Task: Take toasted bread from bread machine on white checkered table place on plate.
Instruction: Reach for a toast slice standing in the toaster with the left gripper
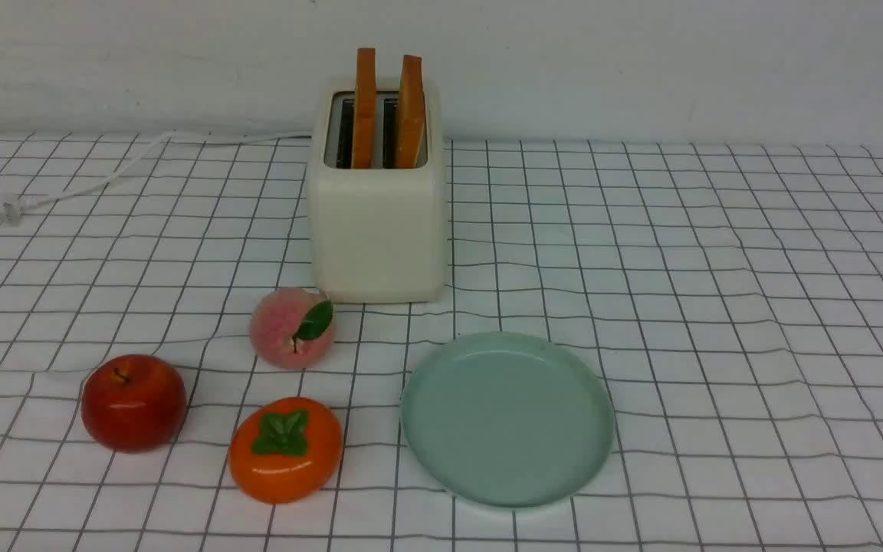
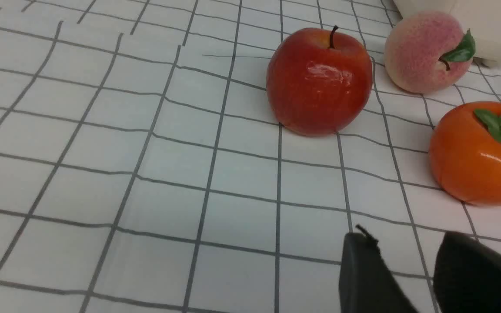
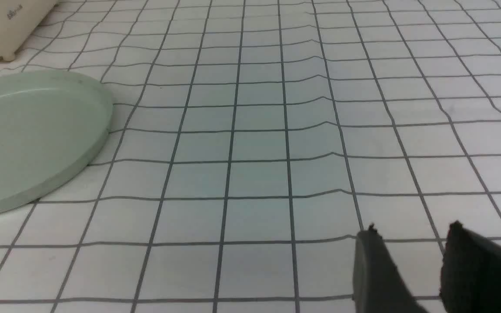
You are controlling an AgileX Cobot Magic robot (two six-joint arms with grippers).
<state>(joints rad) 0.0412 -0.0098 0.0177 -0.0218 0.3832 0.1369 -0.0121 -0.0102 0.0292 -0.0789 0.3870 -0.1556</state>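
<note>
"How are the fingers doing?"

"In the left wrist view, the left gripper [image 2: 400, 237] is holding its two dark fingers apart, with bare cloth showing between the tips, gripping nothing. The right gripper [image 3: 411, 228] is doing the same in its own view."

"And beyond them?"

"In the front view, a red apple [image 1: 133, 403] is sitting at lower left, an orange persimmon [image 1: 286, 452] is resting near it, and a pink peach [image 1: 288, 326] is lying above the persimmon. The pale green plate [image 1: 507, 422] is lying bare just below and right of centre."

"Where's the toast?"

"Both slices of toast [image 1: 365, 107] are standing upright in the cream toaster [image 1: 380, 238], top centre-left, poking out of its slots. A white cord [image 1: 123, 169] is trailing toward the upper left across the checkered table [image 1: 687, 307]."
</note>
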